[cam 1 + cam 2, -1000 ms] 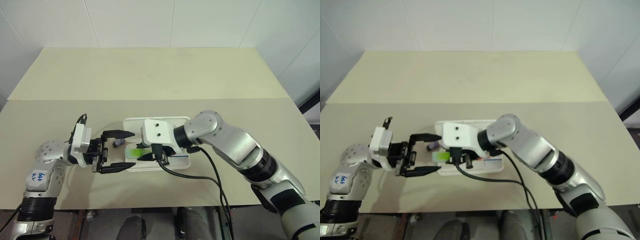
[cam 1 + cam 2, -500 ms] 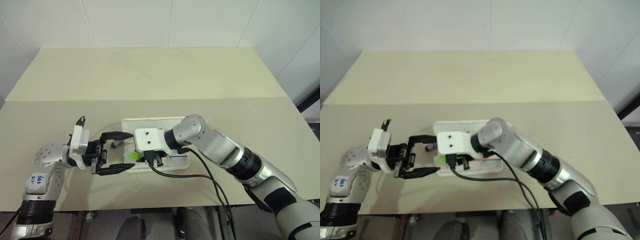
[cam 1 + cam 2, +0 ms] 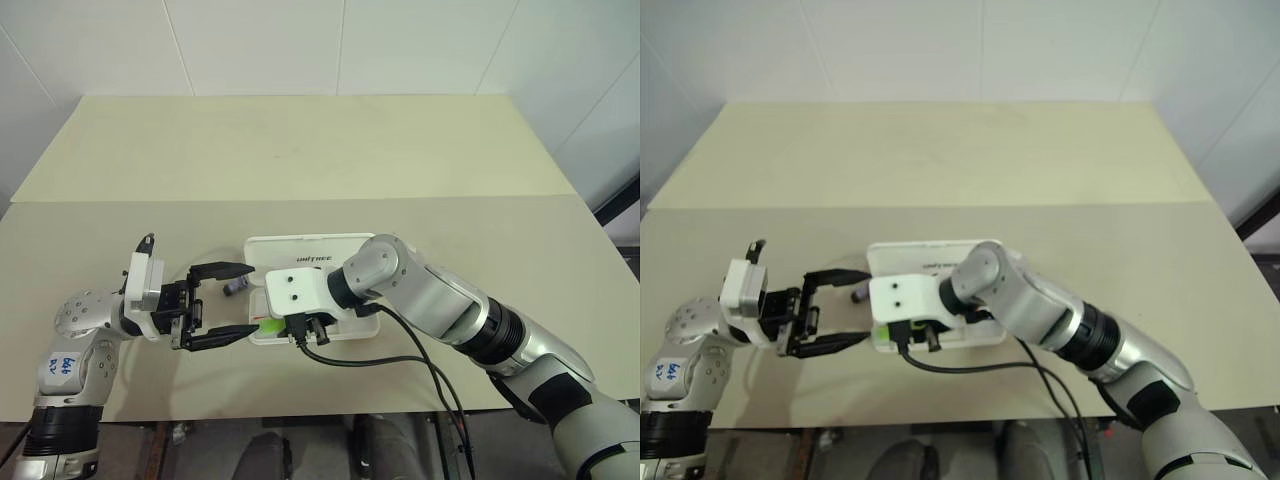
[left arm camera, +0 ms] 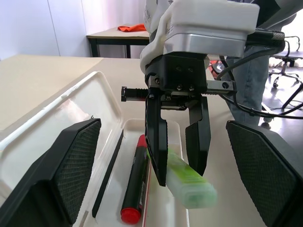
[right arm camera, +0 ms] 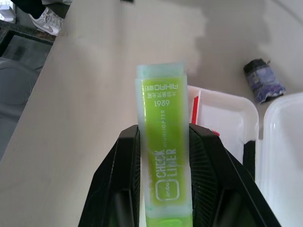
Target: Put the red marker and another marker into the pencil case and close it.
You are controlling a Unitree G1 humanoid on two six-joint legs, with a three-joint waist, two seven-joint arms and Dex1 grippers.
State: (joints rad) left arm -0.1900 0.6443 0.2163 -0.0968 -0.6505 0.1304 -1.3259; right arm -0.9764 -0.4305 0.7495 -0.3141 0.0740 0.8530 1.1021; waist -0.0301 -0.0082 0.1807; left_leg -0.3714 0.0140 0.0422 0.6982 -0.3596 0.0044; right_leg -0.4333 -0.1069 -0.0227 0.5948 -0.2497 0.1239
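glossy white plastic pencil case [image 4: 57,113], translucent plastic green marker [image 5: 163,156], matt table [image 3: 300,150]

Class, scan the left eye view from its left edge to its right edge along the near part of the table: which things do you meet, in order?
Left pincer, open → small purple-grey piece → green marker, held in the right pincer → pencil case, lid open.

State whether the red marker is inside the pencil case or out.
Inside: the red marker lies flat in the open pencil case, lid raised.
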